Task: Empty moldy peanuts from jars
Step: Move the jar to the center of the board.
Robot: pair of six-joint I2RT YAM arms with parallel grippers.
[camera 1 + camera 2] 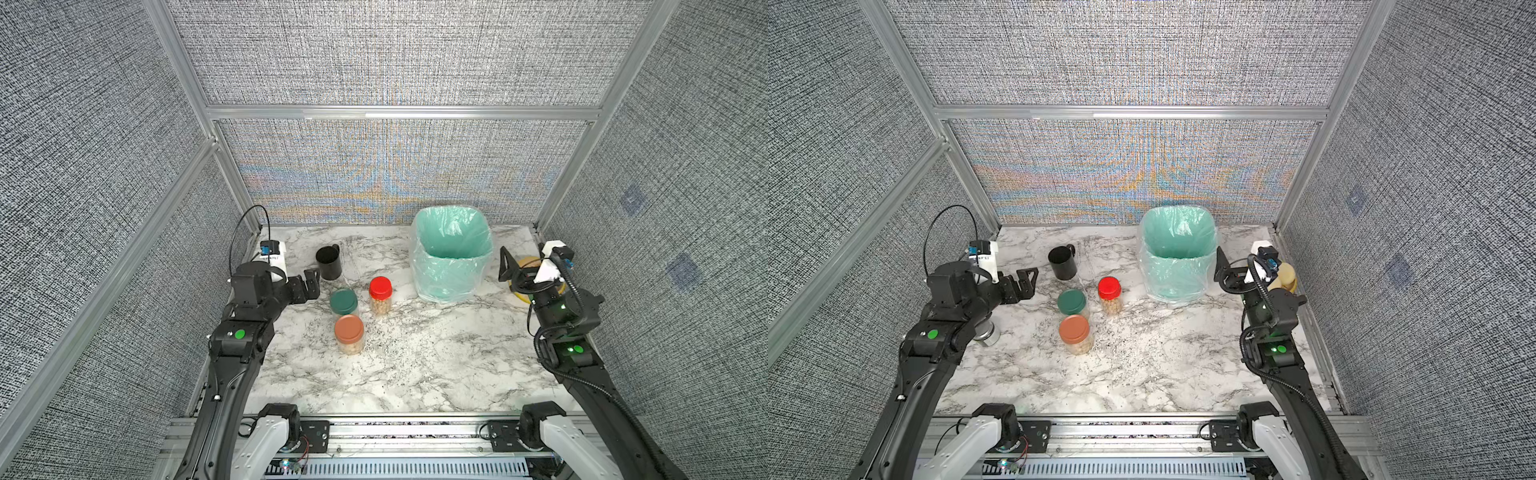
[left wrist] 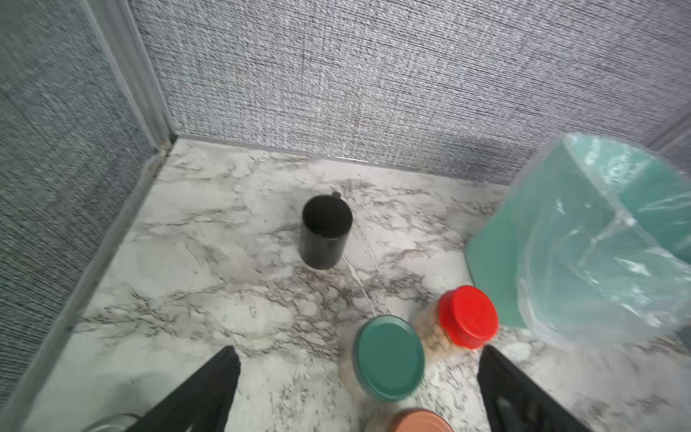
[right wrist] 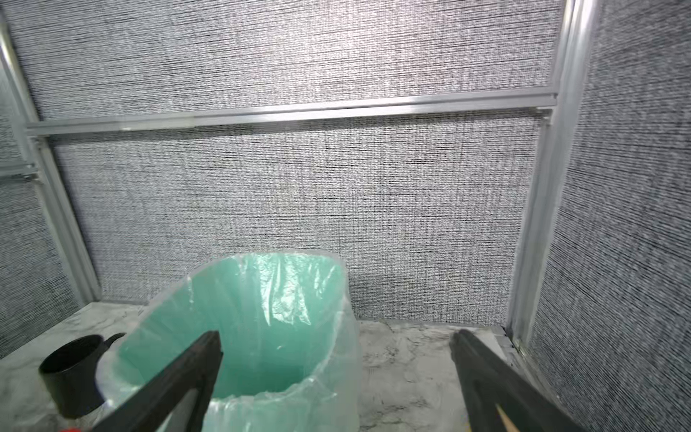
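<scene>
Three clear jars stand upright with their lids on, left of the table's centre in both top views. They are a red-lidded jar (image 1: 380, 295), a dark green-lidded jar (image 1: 344, 302) and a terracotta-lidded jar (image 1: 349, 332). Tan peanuts (image 1: 381, 306) show through the clear walls. My left gripper (image 1: 311, 282) hovers open just left of the green-lidded jar, touching nothing. In the left wrist view the green lid (image 2: 389, 357) lies between the spread fingers of the left gripper (image 2: 358, 351). My right gripper (image 1: 505, 266) is open and empty beside the bin; its fingers (image 3: 209, 351) frame the bin's rim.
A black mug (image 1: 328, 262) stands behind the jars. A green bin with a clear liner (image 1: 451, 253) sits at the back right. Yellow discs (image 1: 528, 264) lie behind the right arm. A steel tin (image 1: 986, 334) peeks out under the left arm. Walls enclose three sides.
</scene>
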